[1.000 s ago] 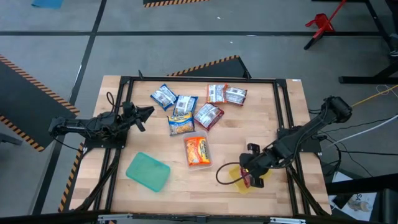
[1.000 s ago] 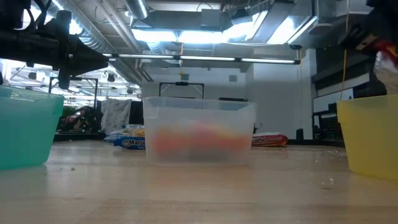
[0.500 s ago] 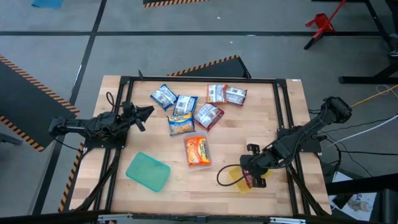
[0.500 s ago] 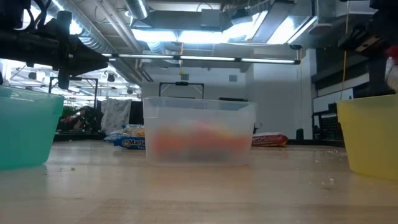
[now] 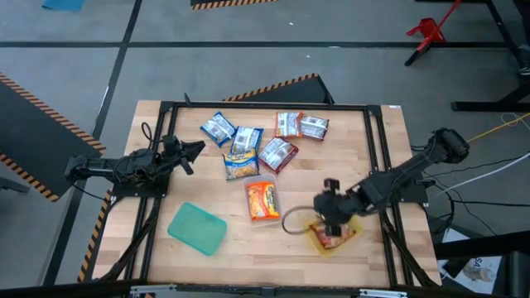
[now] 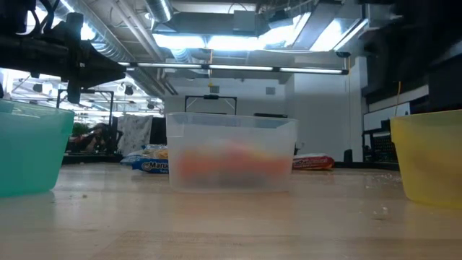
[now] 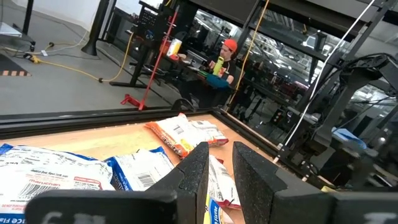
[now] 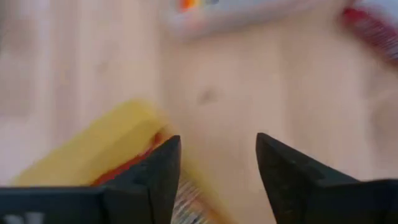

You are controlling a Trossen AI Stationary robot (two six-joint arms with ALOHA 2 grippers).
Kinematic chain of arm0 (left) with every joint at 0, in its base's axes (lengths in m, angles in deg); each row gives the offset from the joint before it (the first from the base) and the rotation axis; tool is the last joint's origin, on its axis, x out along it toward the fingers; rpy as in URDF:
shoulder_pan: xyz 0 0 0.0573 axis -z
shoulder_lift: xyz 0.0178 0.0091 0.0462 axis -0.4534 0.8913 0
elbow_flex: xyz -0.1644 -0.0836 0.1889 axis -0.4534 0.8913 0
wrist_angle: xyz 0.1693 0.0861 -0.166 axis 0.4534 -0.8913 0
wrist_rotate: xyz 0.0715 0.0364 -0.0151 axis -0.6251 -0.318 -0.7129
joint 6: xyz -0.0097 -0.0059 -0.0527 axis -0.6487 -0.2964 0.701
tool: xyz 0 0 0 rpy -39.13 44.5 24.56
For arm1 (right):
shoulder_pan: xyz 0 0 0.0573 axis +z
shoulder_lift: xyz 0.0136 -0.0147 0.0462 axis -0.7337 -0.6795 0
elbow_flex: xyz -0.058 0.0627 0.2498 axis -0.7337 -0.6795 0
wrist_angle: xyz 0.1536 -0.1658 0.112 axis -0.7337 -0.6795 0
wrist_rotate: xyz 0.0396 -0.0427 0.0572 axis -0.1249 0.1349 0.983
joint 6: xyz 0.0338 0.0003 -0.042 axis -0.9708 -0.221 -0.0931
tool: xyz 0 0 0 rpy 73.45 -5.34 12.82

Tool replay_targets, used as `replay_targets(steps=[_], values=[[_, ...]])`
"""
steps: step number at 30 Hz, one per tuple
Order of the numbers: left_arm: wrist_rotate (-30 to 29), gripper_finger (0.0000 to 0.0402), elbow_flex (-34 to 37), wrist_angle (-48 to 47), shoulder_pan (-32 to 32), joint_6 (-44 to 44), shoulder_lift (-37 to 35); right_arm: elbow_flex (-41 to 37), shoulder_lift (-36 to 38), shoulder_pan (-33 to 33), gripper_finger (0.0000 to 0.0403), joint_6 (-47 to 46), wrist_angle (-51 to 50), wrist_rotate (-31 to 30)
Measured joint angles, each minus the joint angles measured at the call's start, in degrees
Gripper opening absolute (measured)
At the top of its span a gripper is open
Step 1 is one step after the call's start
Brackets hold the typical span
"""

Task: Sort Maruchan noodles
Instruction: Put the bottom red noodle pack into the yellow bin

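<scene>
Left arm waits at the surface's left edge, its hand pointing in toward the packets; fingers nearly together w/ only a thin gap and nothing between them (wrist view), so slightly open.

Teal tray sits near the front left corner, apart from the rest; low view shows its wall at the far left.

Loose Maruchan noodles lie toward the back, mid-surface: blue-white packet leftmost, second blue-white packet just beside it, yellow-fronted packet touching that one on the near side. Then a red/silver packet, and behind it an orange-edged pair side by side, touching.

Clear tray is in front of that group, holding an orange packet (seen as an orange blur through the wall in the low view).

Right arm reaches in from the right edge; right hand hovers just behind the yellow tray near the front right. Its fingers are half open, empty, w/ the tray's rim showing below them. A red/silver packet in yellow tray lies inside, tilted. Black cable loops in the air from the right hand, btw. the clear and yellow trays.
</scene>
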State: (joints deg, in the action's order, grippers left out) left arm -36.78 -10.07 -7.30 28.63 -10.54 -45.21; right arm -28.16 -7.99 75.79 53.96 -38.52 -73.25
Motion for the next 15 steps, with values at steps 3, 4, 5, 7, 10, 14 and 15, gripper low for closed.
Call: replay_targets(steps=[3,4,5,7,10,14,15], values=[[0.1,0.0066,0.0,0.0,0.0,0.9,0.0,0.0,0.7,-6.0,0.0215,5.9,0.7,-1.3],[0.1,0.0066,0.0,0.0,0.0,1.1,0.0,0.0,0.8,-8.5,0.0222,8.2,1.5,-1.1],[0.1,0.0066,0.0,0.1,0.0,1.1,0.0,0.0,0.7,-10.9,0.0230,11.0,2.1,-0.5],[0.1,0.0066,0.0,0.1,0.0,1.1,0.0,0.0,0.6,-15.9,0.0247,17.6,2.9,1.3],[0.1,0.0066,0.0,0.1,0.0,1.1,0.0,0.1,-0.7,-23.0,0.0276,27.4,7.1,4.1],[0.2,0.0066,0.0,0.0,0.0,1.0,0.0,0.1,-3.2,-31.5,0.0316,36.6,11.4,7.0],[0.2,0.0066,0.0,0.0,0.0,1.0,0.0,0.1,-4.1,-33.3,0.0324,38.0,12.0,7.9]])
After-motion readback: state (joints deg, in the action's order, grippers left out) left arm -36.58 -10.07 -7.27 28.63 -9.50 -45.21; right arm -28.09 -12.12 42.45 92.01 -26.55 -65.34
